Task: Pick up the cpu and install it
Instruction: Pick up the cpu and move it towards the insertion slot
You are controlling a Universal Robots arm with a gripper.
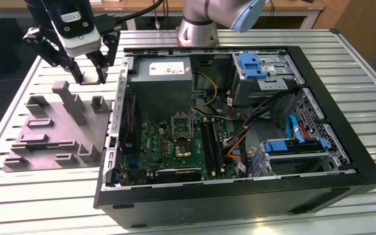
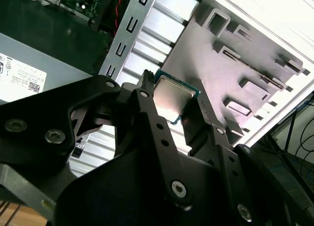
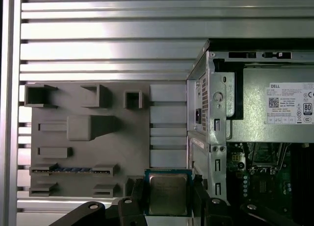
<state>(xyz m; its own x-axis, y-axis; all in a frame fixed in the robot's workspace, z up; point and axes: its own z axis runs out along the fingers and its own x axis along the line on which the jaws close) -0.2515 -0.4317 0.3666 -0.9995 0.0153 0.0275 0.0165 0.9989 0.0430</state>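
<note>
The cpu [image 3: 168, 193] is a small square chip with a dull silver top and a thin blue-green rim. It sits clamped between the two black fingers of my gripper [image 3: 168, 195], which is shut on its edges. In the second wrist view the cpu [image 2: 172, 99] hangs in the gripper [image 2: 171, 102] over the slatted table, at the edge of the grey moulded fixture [image 2: 235, 64]. In the exterior view my gripper [image 1: 90, 78] is raised above the far end of the grey fixture [image 1: 57, 132], at the left of the open computer case [image 1: 240, 196]. The green motherboard [image 1: 168, 147] with its metal socket frame [image 1: 180, 123] lies inside the case.
The case's metal side wall [image 3: 213, 113] stands close beside the gripper. Inside the case are a power supply [image 1: 165, 83], cables [image 1: 253, 117] and blue drive brackets [image 1: 293, 144]. Upright posts [image 1: 67, 98] rise from the fixture. All rests on a slatted aluminium table [image 1: 44, 205].
</note>
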